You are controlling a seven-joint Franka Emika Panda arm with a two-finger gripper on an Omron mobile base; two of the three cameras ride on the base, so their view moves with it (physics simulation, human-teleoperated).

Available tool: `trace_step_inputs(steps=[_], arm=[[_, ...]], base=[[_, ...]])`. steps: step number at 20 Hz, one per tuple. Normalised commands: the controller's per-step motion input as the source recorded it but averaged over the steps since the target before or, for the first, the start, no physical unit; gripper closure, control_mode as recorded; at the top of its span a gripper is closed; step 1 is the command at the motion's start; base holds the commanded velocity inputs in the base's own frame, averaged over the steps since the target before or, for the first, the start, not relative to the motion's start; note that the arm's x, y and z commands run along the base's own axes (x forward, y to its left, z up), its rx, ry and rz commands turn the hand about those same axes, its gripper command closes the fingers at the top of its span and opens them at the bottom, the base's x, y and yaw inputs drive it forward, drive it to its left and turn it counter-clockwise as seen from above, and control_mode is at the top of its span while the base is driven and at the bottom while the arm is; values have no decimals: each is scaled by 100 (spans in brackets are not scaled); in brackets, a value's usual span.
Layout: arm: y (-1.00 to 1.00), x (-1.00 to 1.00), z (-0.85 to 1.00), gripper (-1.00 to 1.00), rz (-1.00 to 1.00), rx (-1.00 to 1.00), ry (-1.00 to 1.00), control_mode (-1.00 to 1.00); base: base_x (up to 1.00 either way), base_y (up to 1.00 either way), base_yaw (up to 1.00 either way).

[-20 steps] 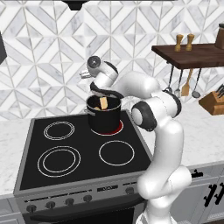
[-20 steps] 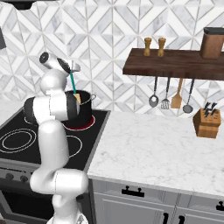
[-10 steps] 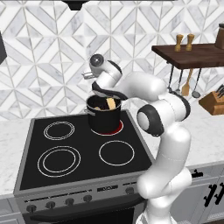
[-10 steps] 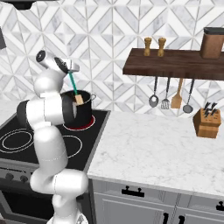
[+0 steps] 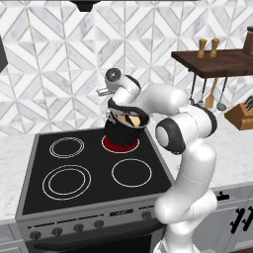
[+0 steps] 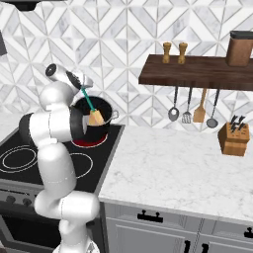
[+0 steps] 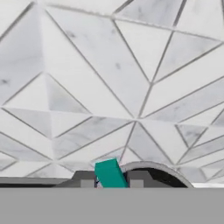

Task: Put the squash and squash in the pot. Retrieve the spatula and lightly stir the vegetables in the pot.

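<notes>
1. Far left in the right base view there's the black stovetop. It has ring burners, and the back right one glows red under the pot.
2. The gripper sits just above the pot's rim, hand tipped over toward the tiled wall.
3. It's pinching the spatula by the top of its teal handle. In the hand view the two fingertips sit tight against either side of the teal stub, so yeah, clamped on it.
4. The spatula slants down into the pot, tan blade inside and leaning toward the right wall.
5. In the left base view I can see tan stuff inside the pot, but can't tell squash from blade.
6. Further right: bare marble counter, a wooden shelf with utensils hanging under it, then a knife block.
</notes>
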Motion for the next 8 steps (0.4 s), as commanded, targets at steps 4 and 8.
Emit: trace_step_inputs(steps=[4, 8], arm=[[15, 2, 13, 100, 0, 4, -4, -100], [1, 12, 26, 100, 0, 2, -9, -100]], base=[[0, 0, 0], [0, 0, 0]])
